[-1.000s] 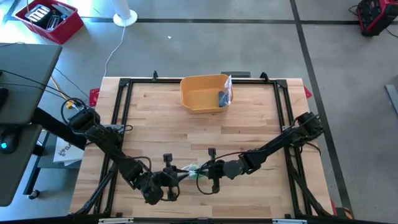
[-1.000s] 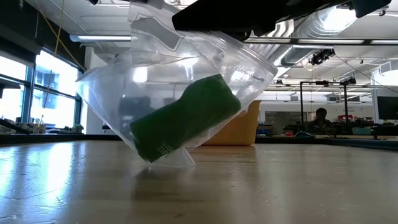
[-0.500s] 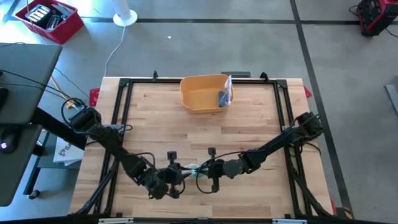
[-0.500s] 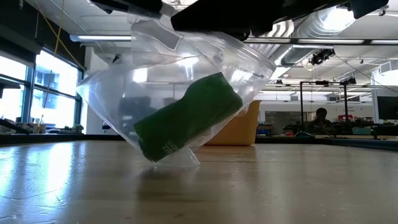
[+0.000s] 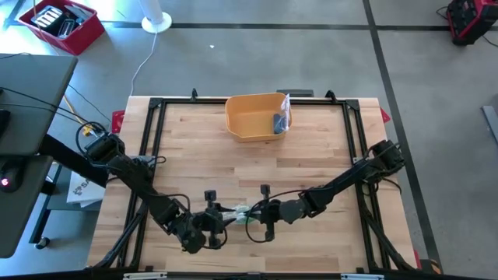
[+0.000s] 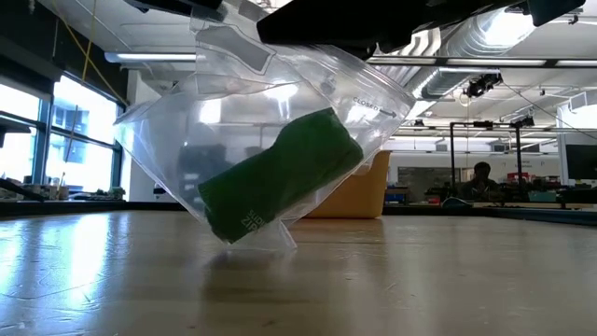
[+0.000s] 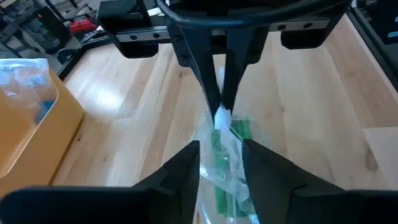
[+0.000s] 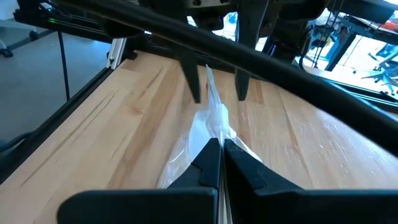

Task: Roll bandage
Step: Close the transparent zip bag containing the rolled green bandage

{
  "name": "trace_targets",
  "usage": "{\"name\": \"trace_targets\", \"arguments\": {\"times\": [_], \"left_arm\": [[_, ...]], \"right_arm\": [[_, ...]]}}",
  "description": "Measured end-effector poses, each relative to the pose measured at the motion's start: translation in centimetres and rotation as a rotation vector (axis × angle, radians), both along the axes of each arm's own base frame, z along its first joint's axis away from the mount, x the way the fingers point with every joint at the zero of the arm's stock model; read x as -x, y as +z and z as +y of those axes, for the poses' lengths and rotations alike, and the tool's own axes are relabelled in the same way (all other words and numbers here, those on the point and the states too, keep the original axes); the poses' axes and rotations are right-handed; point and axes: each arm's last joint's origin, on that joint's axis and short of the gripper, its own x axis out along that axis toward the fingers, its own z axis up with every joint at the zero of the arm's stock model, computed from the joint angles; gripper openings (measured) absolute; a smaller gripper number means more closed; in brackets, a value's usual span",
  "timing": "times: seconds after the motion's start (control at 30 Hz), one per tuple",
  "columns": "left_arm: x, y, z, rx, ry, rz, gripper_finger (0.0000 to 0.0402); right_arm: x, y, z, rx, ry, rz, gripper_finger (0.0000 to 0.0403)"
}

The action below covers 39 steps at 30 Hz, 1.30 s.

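Note:
A clear zip bag (image 6: 261, 140) holds a green bandage roll (image 6: 280, 177) and stands tilted near the table's front edge (image 5: 237, 211). My right gripper (image 8: 221, 152) is shut on the bag's top edge, coming from the table's right (image 5: 254, 213). My left gripper (image 7: 221, 165) comes from the left (image 5: 220, 219) and is open. Its fingers (image 8: 194, 84) stand on either side of the same edge. Whether they touch the plastic cannot be told. My right gripper pinches the bag's upper, zip-side edge (image 8: 213, 127) between its two fingers. They come nearly level from the table's right, slanting a little down. The bag hangs tilted below them with one bottom corner (image 6: 284, 241) on the table, the roll lying aslant inside.
A yellow bin (image 5: 250, 118) stands at the middle of the far edge with another small bag (image 5: 282, 117) in it. Black frame rails (image 5: 156, 140) run along the table's sides. Bare wood lies between the bin and the grippers.

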Motion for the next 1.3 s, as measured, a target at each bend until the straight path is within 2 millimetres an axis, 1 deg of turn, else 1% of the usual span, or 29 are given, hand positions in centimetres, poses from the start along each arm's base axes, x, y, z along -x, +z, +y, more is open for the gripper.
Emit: {"name": "trace_targets", "arguments": {"times": [0.17,0.3,0.33,0.4,0.47,0.57,0.63,0.7,0.73,0.83,0.97,1.03,1.1,1.2,1.3], "left_arm": [[-0.2,0.0,0.3,-0.001,0.011,0.0,0.0075],[-0.3,0.0,0.4,-0.009,0.009,0.003,0.003],[-0.3,0.0,0.4,-0.009,0.009,0.003,0.0017],[-0.3,0.0,0.4,-0.013,0.016,-0.001,0.0006],[-0.3,0.0,0.4,-0.021,0.025,-0.006,0.0004],[-0.3,0.0,0.4,-0.023,0.028,-0.007,0.0002],[-0.3,0.0,0.4,-0.022,0.029,-0.009,0.0002],[-0.3,0.1,0.4,-0.017,0.031,-0.014,0.0001],[-0.3,0.1,0.4,-0.012,0.033,-0.016,0.0001],[-0.3,0.2,0.4,-0.015,0.025,-0.019,0.0001],[-0.4,0.3,0.3,-0.014,0.02,-0.032,0.0001],[-0.4,0.3,0.4,-0.022,0.035,-0.039,0.0001],[-0.4,0.3,0.4,-0.018,0.042,-0.042,0.0001],[-0.4,0.3,0.4,-0.024,0.051,-0.046,0.0],[-0.5,0.3,0.6,-0.022,0.059,-0.048,0.0]], "right_arm": [[0.0,0.0,0.0,-0.003,0.004,-0.003,0.0],[0.0,0.0,0.0,-0.003,0.003,-0.003,0.0],[-0.1,0.0,-0.1,-0.001,-0.006,-0.004,0.0001],[-0.1,0.0,-0.3,-0.004,-0.04,-0.008,0.0006],[-0.2,0.0,-0.5,0.004,-0.062,0.0,0.0019],[-0.1,-0.1,-0.7,0.061,-0.078,0.018,0.0056],[0.2,0.6,-0.9,0.075,-0.128,0.02,0.0088],[0.1,2.1,-0.8,0.06,-0.2,0.031,0.0117],[0.0,3.0,-0.6,0.055,-0.208,0.046,0.0129],[-0.9,4.9,-0.1,0.093,-0.139,0.139,0.0149],[-1.7,5.7,0.8,0.166,-0.023,0.244,0.015],[-1.8,5.9,1.2,0.216,0.011,0.295,0.0145],[-1.4,6.3,1.3,0.266,0.007,0.35,0.014],[-1.0,7.3,1.5,0.295,-0.037,0.42,0.0136],[-1.0,8.5,1.9,0.274,-0.063,0.395,0.0135]]}}
